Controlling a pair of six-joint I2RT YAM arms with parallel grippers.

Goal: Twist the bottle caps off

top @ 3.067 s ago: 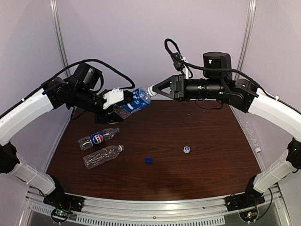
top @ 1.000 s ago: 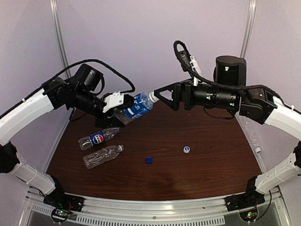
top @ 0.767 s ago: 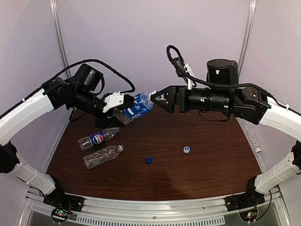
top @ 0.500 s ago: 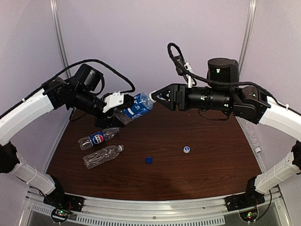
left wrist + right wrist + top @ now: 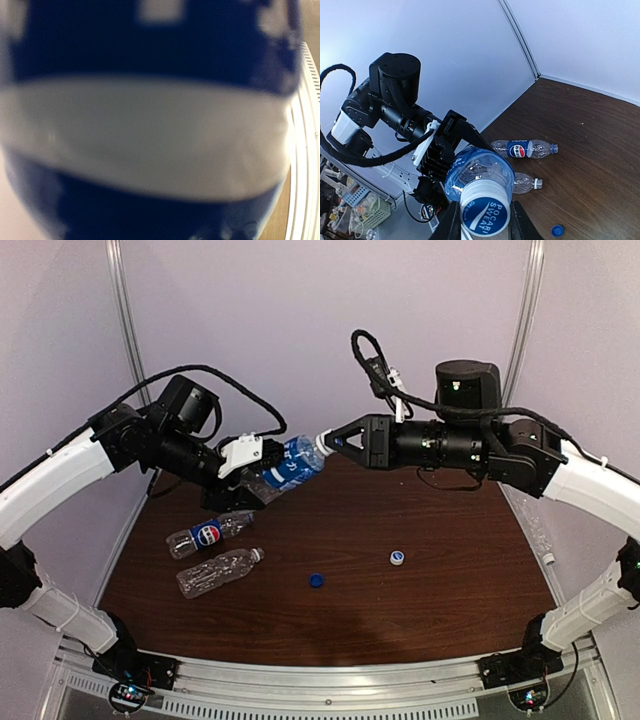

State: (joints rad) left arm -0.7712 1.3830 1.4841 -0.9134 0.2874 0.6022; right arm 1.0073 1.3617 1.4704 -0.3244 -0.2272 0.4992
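Dark wood tabletop (image 5: pixel 450 590), with your two arms meeting in the air over its far side.

Left gripper (image 5: pixel 255 477): jaws are clamped round the body of the blue-label bottle (image 5: pixel 292 460). The bottle is held up off the tabletop, tilted close to level, neck toward the right arm. The left wrist view is only blurred label, nothing else to read.

Right gripper (image 5: pixel 328 440): jaws are drawn in narrow on the top cap (image 5: pixel 484 215), with a finger against each side in the right wrist view. The cap sits on the neck, not off yet. My read is that you're at the twist step on this one.

On the left side of the tabletop, the Pepsi bottle (image 5: pixel 208 534) lies on its side. The clear bottle (image 5: pixel 218 571) lies on its side just in front of it, close but apart. The Pepsi neck looks open. The clear one shows white at the neck, cap or ring, can't tell.

Smallest things: the blue cap (image 5: pixel 317 580) and the loose white cap (image 5: pixel 397 558) lie free near mid-tabletop, apart from each other and well clear of the bottles.

Progress, as a judgement: two caps are off and one is in the jaws now. The clear bottle may still need doing.
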